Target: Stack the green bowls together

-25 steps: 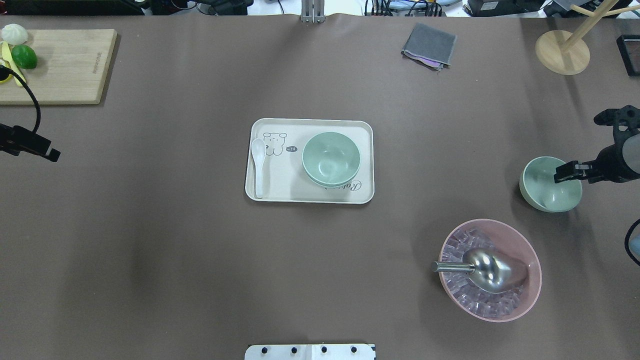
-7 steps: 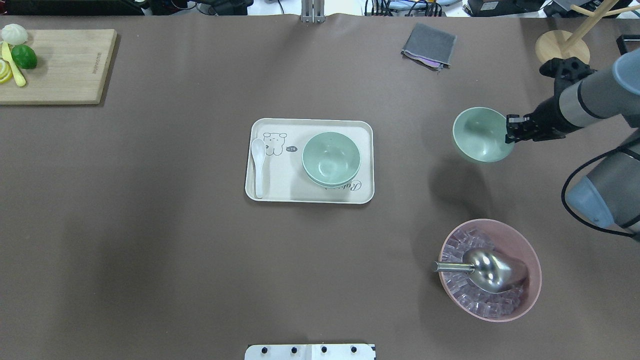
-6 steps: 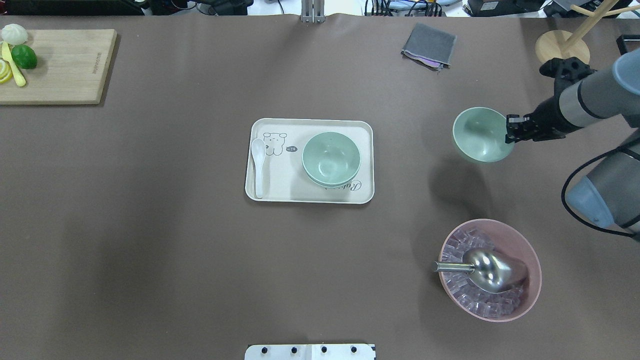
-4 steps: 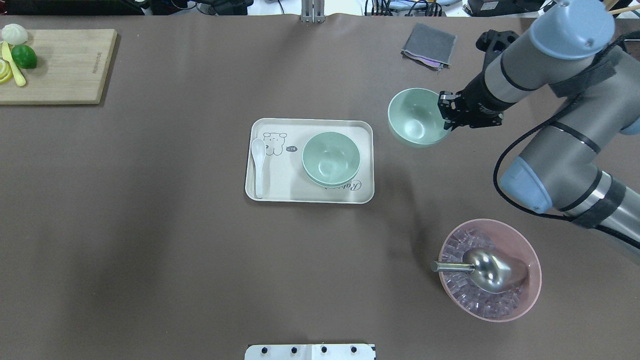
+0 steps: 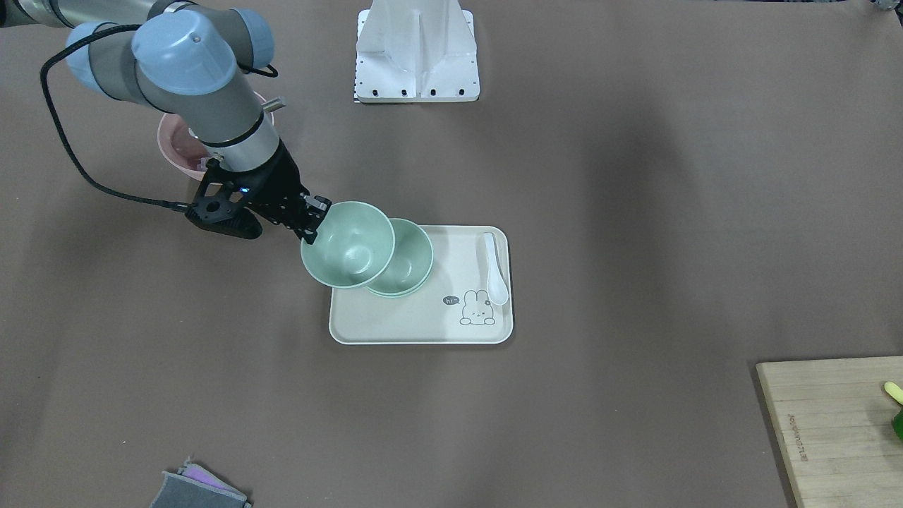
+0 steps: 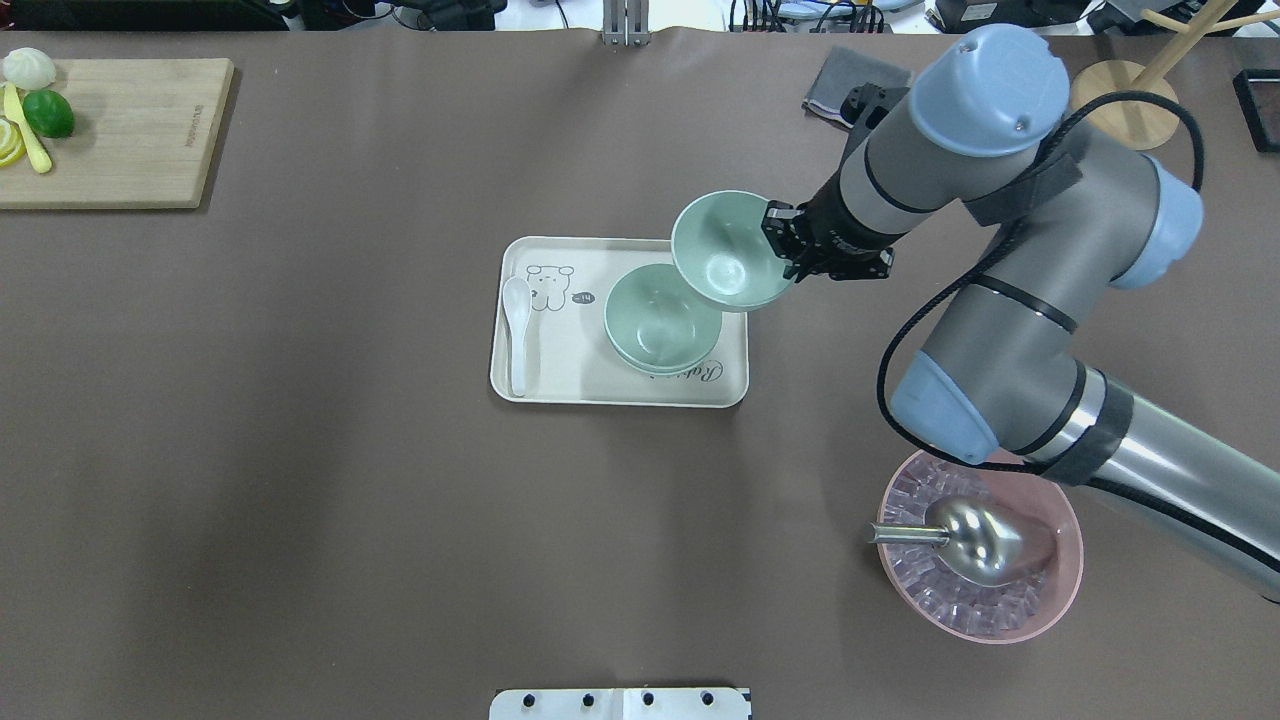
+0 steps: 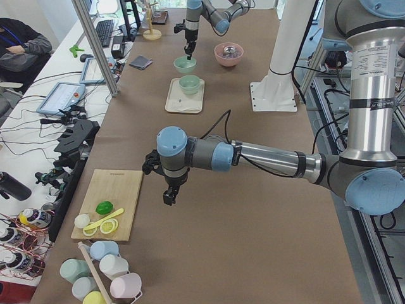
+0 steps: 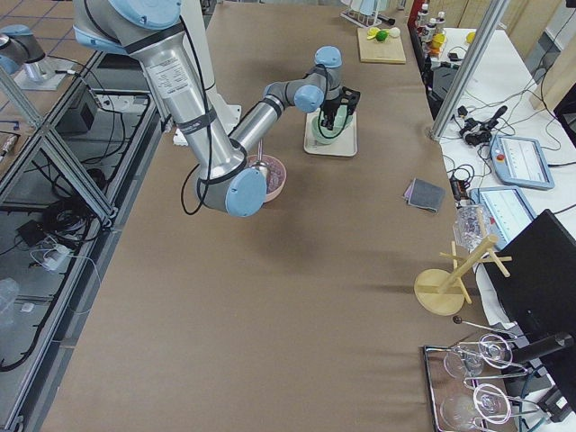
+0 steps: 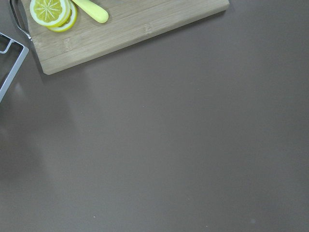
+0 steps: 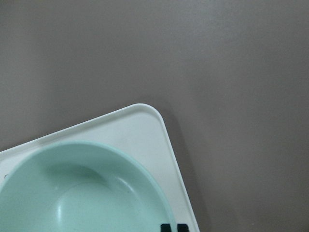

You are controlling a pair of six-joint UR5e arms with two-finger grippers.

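Green bowl (image 6: 725, 250) rim-gripped by right claw (image 6: 779, 250), arm (image 6: 960, 150) outstretched over tray (image 6: 570, 372) (left claw (image 7: 169, 195) unclear)

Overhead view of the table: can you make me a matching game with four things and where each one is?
Things:
1. green bowl in the air
2. white spoon
3. metal scoop
4. lime

Places:
A. on the wooden board
B. in the pink bowl
C. lying flat on the tray
D. gripped by the right tool

Pairs: 1-D, 2-C, 3-B, 4-A
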